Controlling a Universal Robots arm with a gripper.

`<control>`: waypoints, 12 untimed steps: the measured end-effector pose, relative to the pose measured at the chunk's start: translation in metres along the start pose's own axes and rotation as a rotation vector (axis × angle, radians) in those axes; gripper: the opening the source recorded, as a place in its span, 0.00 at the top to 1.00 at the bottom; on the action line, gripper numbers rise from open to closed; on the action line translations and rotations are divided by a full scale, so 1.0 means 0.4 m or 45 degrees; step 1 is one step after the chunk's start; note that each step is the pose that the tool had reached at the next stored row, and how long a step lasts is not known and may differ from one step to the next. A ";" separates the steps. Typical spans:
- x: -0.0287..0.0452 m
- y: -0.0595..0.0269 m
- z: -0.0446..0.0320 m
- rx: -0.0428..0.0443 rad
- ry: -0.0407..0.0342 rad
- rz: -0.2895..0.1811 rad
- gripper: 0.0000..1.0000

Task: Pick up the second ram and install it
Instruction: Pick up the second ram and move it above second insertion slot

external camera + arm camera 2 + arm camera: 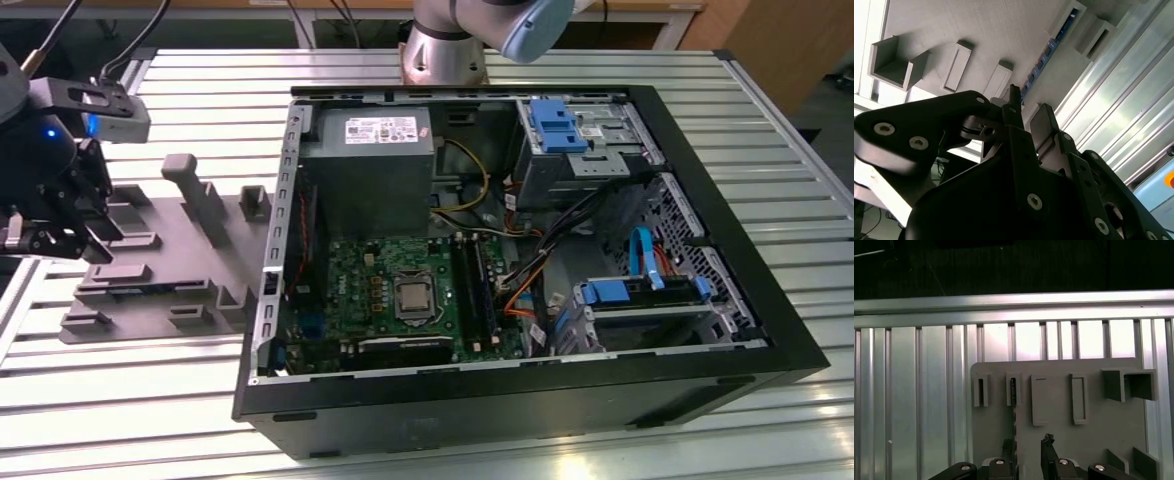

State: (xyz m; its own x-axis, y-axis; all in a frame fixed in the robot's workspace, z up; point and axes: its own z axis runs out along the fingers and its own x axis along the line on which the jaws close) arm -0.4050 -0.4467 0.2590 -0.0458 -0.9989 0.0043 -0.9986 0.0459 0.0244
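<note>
Ram (1014, 407) edge-on: thin dark strip, near end hidden behind tool (1028, 442); contact unclear. Stands in narrow slot of grey fixture (1094, 425). Tool open, fingers apart over fixture, nothing gripped. Bare worktop (919, 390) slats beyond fixture; computer case (467, 415) just beside fixture.

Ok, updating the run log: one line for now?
pincer open | above fixture | ram on edge in fixture, by pincer tips
</note>
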 end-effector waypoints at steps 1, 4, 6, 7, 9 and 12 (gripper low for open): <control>0.000 0.000 0.002 0.000 0.0000 0.000 0.64; 0.002 -0.001 0.010 0.000 0.0000 0.000 0.64; 0.003 -0.001 0.027 0.000 0.0000 0.000 0.64; 0.003 -0.001 0.029 0.000 0.0000 0.000 0.64; 0.005 -0.001 0.034 0.001 0.0001 0.000 0.64; 0.009 -0.002 0.042 0.009 -0.0004 0.000 0.64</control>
State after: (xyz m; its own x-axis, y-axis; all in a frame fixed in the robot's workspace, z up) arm -0.4049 -0.4505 0.2424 -0.0456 -0.9990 0.0039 -0.9988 0.0456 0.0175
